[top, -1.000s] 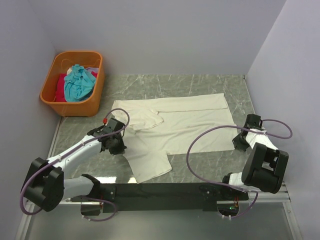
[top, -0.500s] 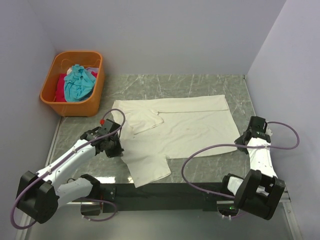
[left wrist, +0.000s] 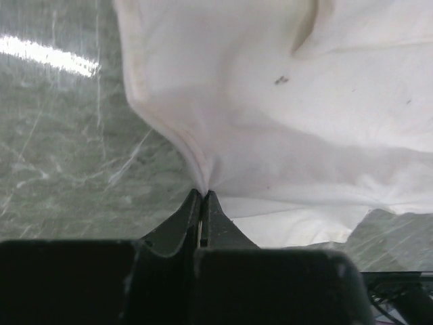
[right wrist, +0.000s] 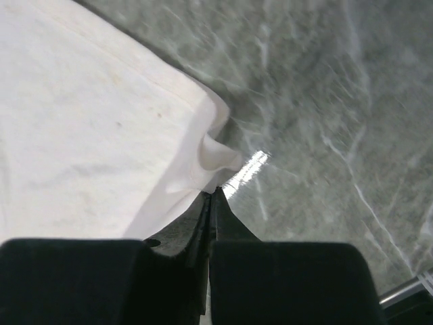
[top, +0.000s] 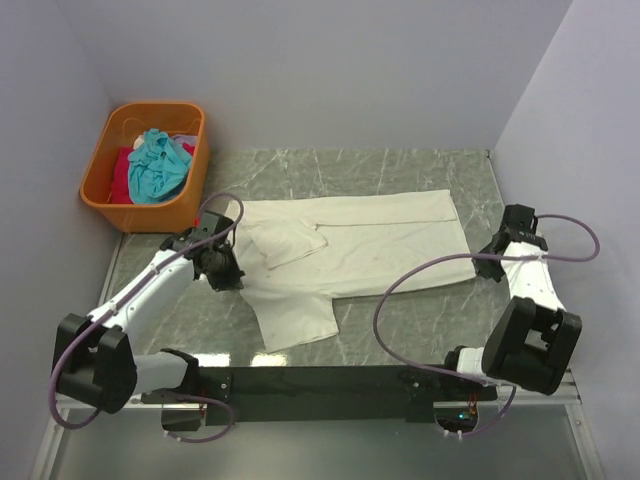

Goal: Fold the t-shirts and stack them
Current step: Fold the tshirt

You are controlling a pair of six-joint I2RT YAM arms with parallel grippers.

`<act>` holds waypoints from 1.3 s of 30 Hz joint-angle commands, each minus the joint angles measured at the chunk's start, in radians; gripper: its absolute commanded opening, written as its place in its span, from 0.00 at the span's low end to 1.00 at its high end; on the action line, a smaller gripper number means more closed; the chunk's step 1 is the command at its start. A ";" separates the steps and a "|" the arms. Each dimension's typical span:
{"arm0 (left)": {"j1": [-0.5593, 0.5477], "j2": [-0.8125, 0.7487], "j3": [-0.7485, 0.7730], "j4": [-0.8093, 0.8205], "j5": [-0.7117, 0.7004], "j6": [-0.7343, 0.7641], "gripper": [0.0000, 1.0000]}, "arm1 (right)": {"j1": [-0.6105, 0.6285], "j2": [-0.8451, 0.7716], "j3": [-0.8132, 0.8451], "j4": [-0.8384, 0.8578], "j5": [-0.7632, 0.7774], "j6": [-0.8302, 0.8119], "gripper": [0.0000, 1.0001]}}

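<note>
Step in hand: a fold of the cream t-shirt (top: 370, 245), which lies partly folded on the table (top: 400, 170); the left gripper (left wrist: 203, 196) is clamped on the shirt's left edge; the right gripper (right wrist: 213, 193) is pinched on the hem corner at the right side. The next move calls for both arms to lift and travel together, with the cloth kept taut between them; the teal t-shirt (top: 158, 165) and red t-shirt (top: 122, 178) wait in the orange basket (top: 150, 215).

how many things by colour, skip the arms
cream shirt: 1
orange basket: 1
teal cloth in it: 1
red cloth in it: 1
lavender cloth in it: 1
pale cloth in it: 1
total: 6 that show
</note>
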 commanded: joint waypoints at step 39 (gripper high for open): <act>0.159 0.449 0.351 0.139 -0.035 0.154 0.01 | 0.171 0.540 0.479 0.137 0.088 -0.056 0.00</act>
